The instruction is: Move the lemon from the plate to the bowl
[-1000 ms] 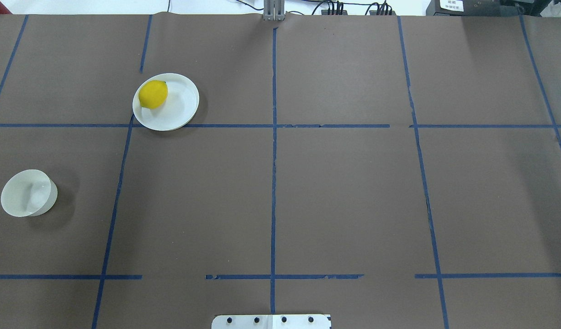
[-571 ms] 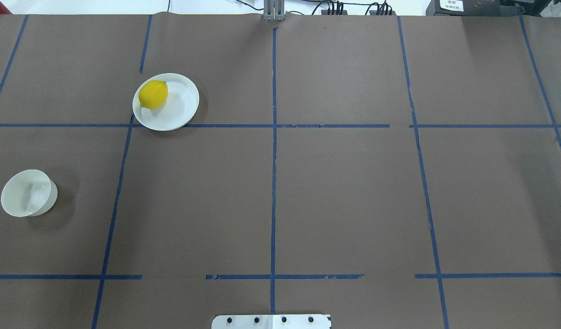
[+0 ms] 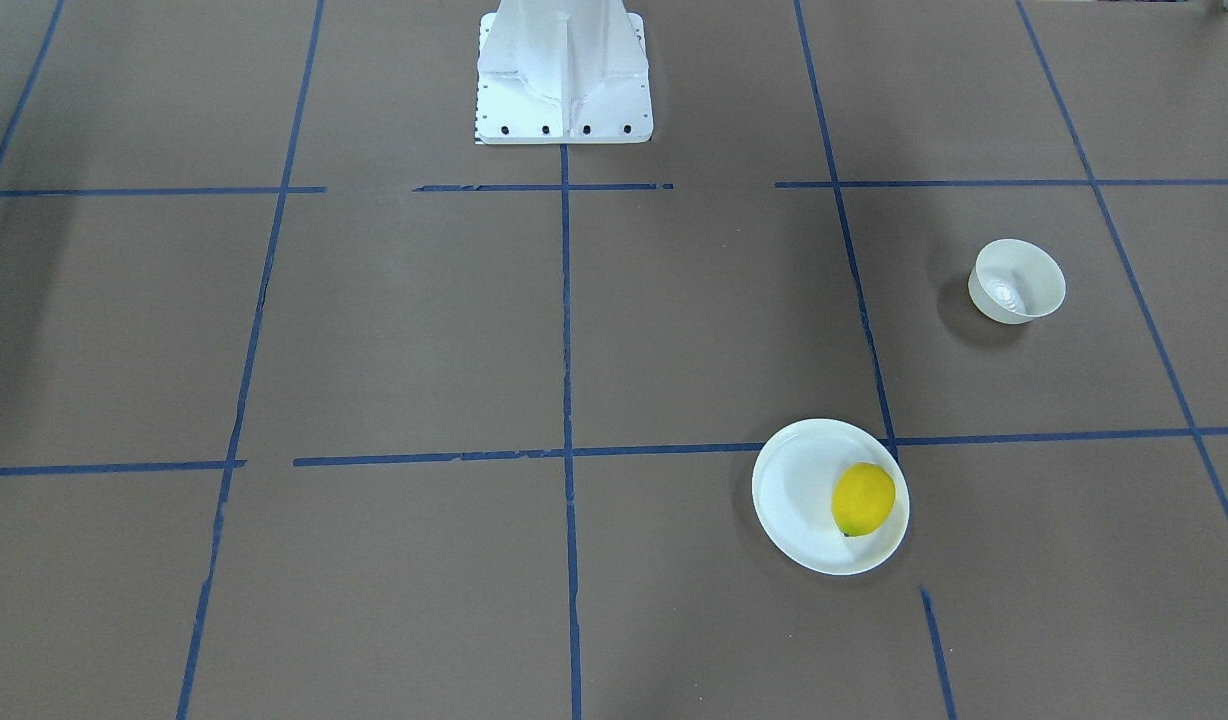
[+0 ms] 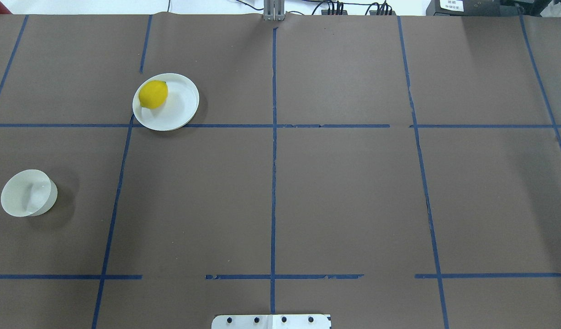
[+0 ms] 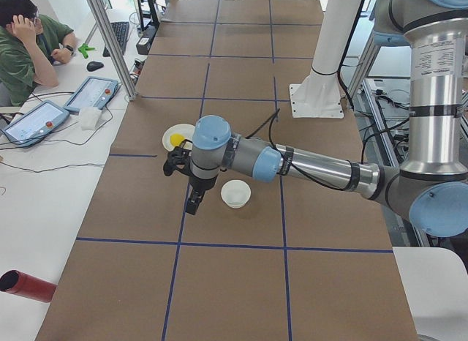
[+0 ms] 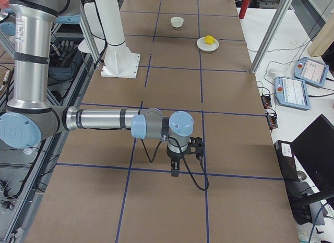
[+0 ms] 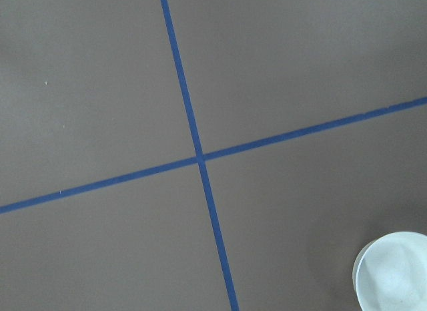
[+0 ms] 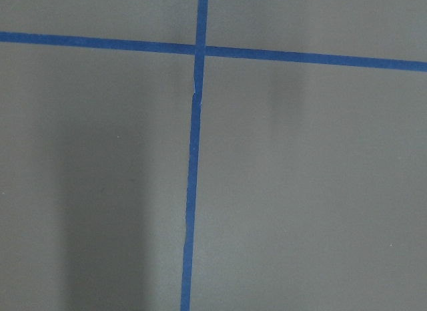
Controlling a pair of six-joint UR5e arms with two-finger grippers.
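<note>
Lemon [image 4: 153,94]: on the plate [image 4: 182,112], off-centre, against the rim on the side away from my base and toward my left. Long axis aslant to the tape grid, green tip pointing away from the base. Untouched.

Bowl [image 4: 20,196]: empty, upright, well apart from the plate, nearer my base and farther left.

Left claw [image 5: 194,203]: hangs above the table near the bowl. Shown only in the side view, so I cannot tell whether its fingers are spread or pressed together. The lemon lies beyond it, farther out from the base.

Right claw [image 6: 175,171]: over the opposite half of the table, well apart from both dishes. Finger state likewise not readable.

Judgement: both dishes sit on my left half, so the left arm is plainly nearer. The reach goes outward to the plate, and the fingers should close across the lemon's short width.
</note>
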